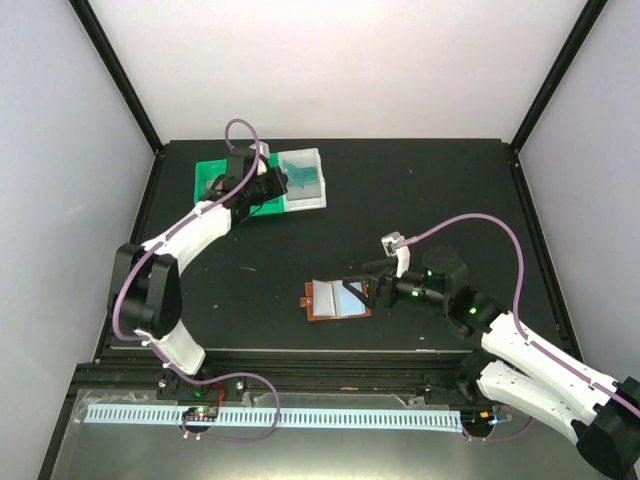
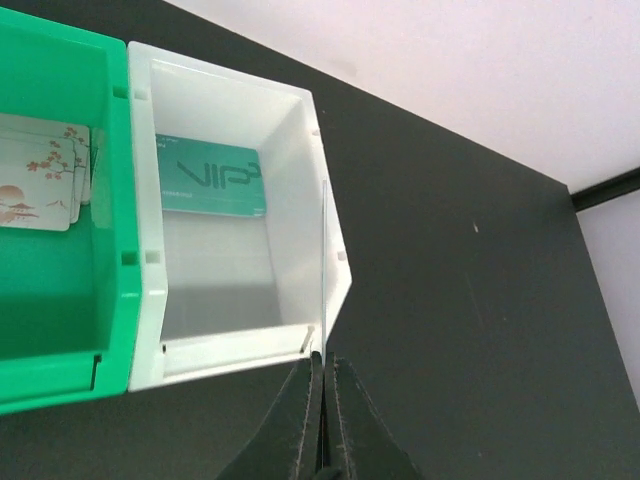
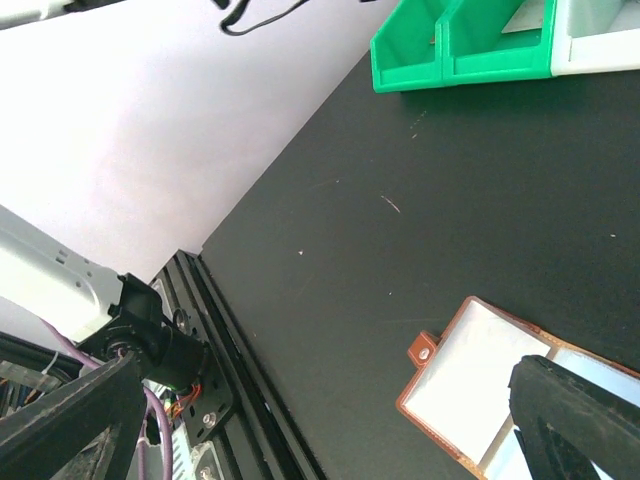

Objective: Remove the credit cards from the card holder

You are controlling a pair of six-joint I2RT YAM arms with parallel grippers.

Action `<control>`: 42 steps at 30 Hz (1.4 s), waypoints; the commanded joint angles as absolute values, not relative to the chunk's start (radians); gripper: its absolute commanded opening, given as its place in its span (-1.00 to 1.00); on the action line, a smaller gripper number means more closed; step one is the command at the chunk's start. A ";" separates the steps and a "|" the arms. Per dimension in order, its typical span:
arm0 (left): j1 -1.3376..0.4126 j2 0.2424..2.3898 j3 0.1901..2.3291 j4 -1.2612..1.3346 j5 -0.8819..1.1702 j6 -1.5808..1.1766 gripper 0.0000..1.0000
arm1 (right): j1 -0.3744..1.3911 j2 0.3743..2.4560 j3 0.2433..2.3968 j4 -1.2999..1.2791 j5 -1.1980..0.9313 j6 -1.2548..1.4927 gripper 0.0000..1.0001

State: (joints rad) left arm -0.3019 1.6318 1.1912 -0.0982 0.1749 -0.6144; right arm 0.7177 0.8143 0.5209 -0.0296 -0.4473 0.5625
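Right tool [image 3: 325,370] spread wide, one fingertip [image 3: 560,410] over the card holder [image 1: 332,300], which lies open on the tabletop [image 1: 440,190]. Farther out, left tool [image 2: 322,400] pinched together on a thin credit card [image 2: 324,260] seen edge-on. White bin [image 2: 215,290] directly ahead of its tips, a teal VIP card [image 2: 208,180] flat at the bin's far end.

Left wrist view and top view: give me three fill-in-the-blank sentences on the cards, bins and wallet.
The teal rectangular VIP card lies in the ___ plastic bin.
The pale blossom-printed cards lie in the ___ plastic bin.
The flat brown leather-like card holder lies ___, pale pockets showing, on the black table.
Missing: white; green; open.
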 commanded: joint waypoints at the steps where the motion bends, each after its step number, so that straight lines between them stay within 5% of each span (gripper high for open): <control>1: -0.296 1.721 1.287 -0.066 0.136 -0.653 -0.97 | 0.717 0.819 0.542 -0.018 -0.436 0.547 1.00; 17: -0.291 2.007 1.562 -0.135 0.049 -0.735 -0.97 | 0.718 0.824 0.572 -0.081 -0.423 0.517 1.00; 42: -0.289 2.182 1.680 -0.140 0.054 -0.739 -0.97 | 0.717 0.841 0.592 -0.111 -0.367 0.502 1.00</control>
